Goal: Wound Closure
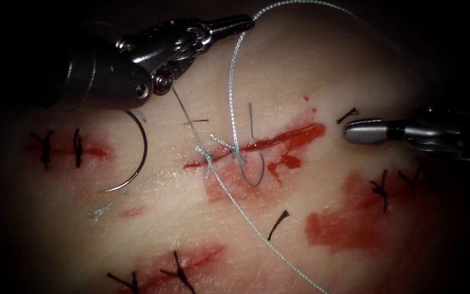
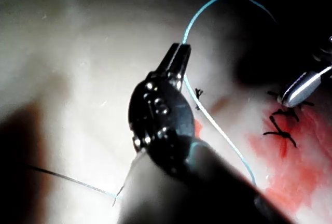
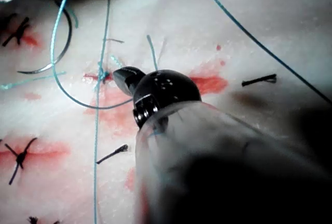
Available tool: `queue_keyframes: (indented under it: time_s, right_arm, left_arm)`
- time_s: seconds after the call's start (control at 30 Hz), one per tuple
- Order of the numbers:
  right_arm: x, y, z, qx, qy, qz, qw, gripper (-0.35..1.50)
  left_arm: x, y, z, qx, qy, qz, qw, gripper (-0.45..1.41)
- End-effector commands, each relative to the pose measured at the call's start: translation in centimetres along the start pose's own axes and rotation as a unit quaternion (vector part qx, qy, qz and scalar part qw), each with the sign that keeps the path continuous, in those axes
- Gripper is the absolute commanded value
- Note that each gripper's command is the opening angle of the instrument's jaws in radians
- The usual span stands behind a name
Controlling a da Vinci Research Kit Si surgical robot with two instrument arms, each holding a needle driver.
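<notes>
Left tool fingers (image 1: 229,24) closed on pale blue-white braided thread (image 1: 233,98), which hangs in a slack curve over red cut (image 1: 278,140). Right tool fingers (image 1: 363,130) closed, empty, parked right of cut. Thin curved steel needle (image 1: 137,158) lying loose on pale tissue (image 1: 311,71), left of cut, not embedded.

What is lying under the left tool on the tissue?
Below the left tool, whose shut jaws hold the thread, the curved needle lies free on the tissue, left of the cut. The needle's upper end is covered by the tool's wrist.
</notes>
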Motion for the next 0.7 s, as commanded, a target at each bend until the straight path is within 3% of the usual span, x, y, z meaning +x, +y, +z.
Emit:
queue_keyframes:
  time_s: [0.03, 0.1, 0.23, 0.27, 0.33, 0.47, 0.5, 0.7]
  right_arm:
    - [-0.11, 0.01, 0.29, -0.002, 0.012, -0.017, 1.000, -0.35]
    - [-0.27, 0.05, 0.59, 0.006, 0.039, -0.070, 0.997, -0.35]
    - [-0.49, 0.10, 0.93, 0.013, 0.092, -0.138, 0.986, -0.35]
    - [-0.57, 0.12, 1.10, 0.021, 0.126, -0.158, 0.979, -0.35]
    - [-0.64, 0.12, 1.22, 0.076, 0.166, -0.173, 0.968, -0.35]
    - [-0.71, 0.08, 1.34, 0.138, 0.223, -0.180, 0.948, -0.35]
    - [-0.74, 0.05, 1.39, 0.168, 0.254, -0.162, 0.939, -0.35]
    - [-0.71, -0.07, 1.55, 0.199, 0.340, -0.137, 0.909, -0.35]
  left_arm:
    - [-0.10, -0.04, 0.05, 0.003, 0.005, 0.023, 1.000, -0.45]
    - [-0.27, -0.08, 0.09, 0.021, 0.023, 0.066, 0.997, -0.45]
    - [-0.37, -0.14, 0.13, 0.053, 0.036, 0.073, 0.995, -0.45]
    - [-0.39, -0.18, 0.14, 0.060, 0.039, 0.076, 0.995, -0.45]
    - [-0.40, -0.22, 0.14, 0.070, 0.041, 0.082, 0.993, -0.45]
    - [-0.40, -0.25, 0.13, 0.067, 0.042, 0.066, 0.995, -0.45]
    - [-0.41, -0.26, 0.13, 0.068, 0.043, 0.067, 0.994, -0.45]
    - [-0.59, -0.28, 0.08, 0.076, 0.017, 0.076, 0.994, -0.45]
